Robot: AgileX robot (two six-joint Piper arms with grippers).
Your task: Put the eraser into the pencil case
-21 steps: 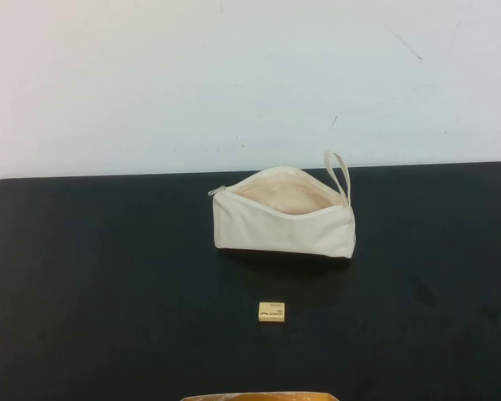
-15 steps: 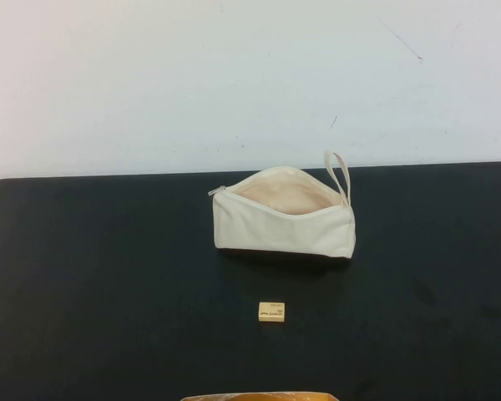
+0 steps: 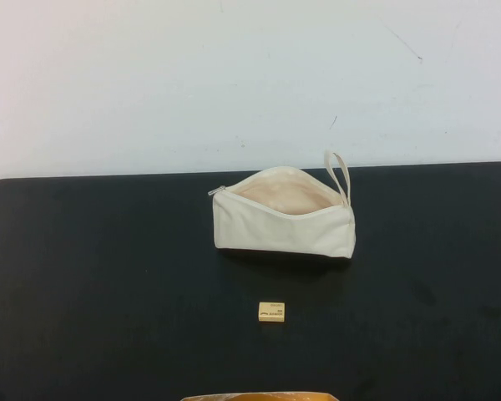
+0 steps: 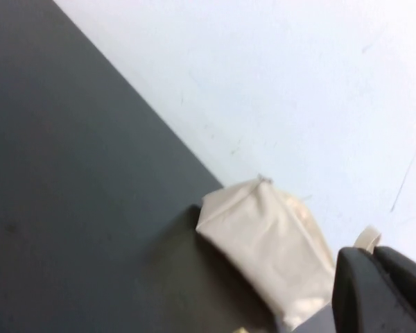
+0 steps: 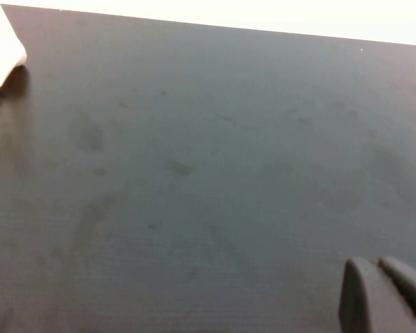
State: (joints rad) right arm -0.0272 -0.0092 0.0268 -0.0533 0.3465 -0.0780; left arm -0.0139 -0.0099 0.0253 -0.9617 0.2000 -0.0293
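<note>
The eraser [image 3: 272, 312] lies flat on the black table [image 3: 92, 292], near the middle of the front edge. Nothing is touching it. Its printed side faces up, so it looks easy to pinch from above by its two short sides.

The pencil case [image 3: 282, 224] stands on its dark base near the middle of the back edge, well behind the eraser with bare table between them. Its zip is open and the mouth gapes upward, so the pale lining shows. That is probably so a small thing can just be dropped in. Its loop strap [image 3: 338, 171] sticks up at the end nearer the right edge.

Neither arm shows in the high view. The left gripper [image 4: 385, 291] shows only as a dark tip in its own wrist view, looking across the table at the pencil case [image 4: 270, 243]. The right gripper [image 5: 385, 295] shows the same way, over bare table, with a white corner of the pencil case [image 5: 3, 48] just in sight. Both grippers' jaws are together, with nothing between them.

The job has not started: the eraser must first be picked up
</note>
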